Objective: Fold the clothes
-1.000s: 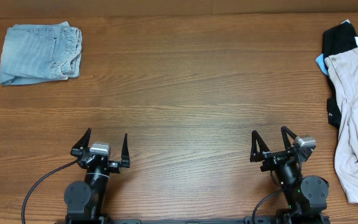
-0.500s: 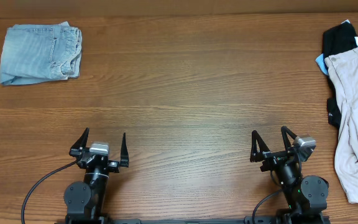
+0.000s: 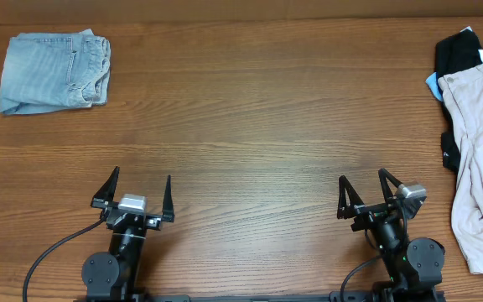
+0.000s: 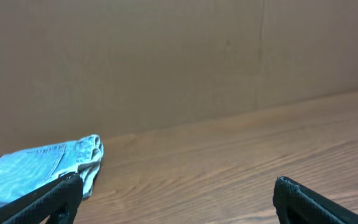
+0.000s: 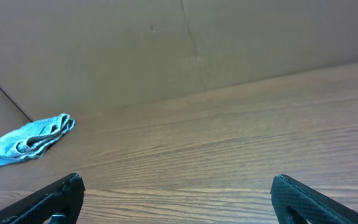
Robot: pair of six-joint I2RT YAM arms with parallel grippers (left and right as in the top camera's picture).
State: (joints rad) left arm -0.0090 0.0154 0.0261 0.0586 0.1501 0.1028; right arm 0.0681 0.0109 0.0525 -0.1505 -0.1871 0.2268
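The beige shorts [image 3: 480, 168] lie crumpled at the table's right edge in the overhead view, partly cut off by the frame. My left gripper [image 3: 137, 186] is open and empty near the front left. My right gripper [image 3: 362, 187] is open and empty near the front right, well left of the shorts. The shorts do not show in either wrist view. In the left wrist view my open fingers [image 4: 176, 186] frame bare wood. In the right wrist view my open fingers [image 5: 178, 186] do the same.
A folded light-blue denim garment [image 3: 54, 70] lies at the back left; it also shows in the left wrist view [image 4: 39, 169] and the right wrist view [image 5: 27, 140]. A black garment with light-blue cloth [image 3: 458, 52] lies at the back right under the shorts. A brown wall backs the table.
My left gripper has shifted slightly toward the back. The right arm and the clothes have not moved.
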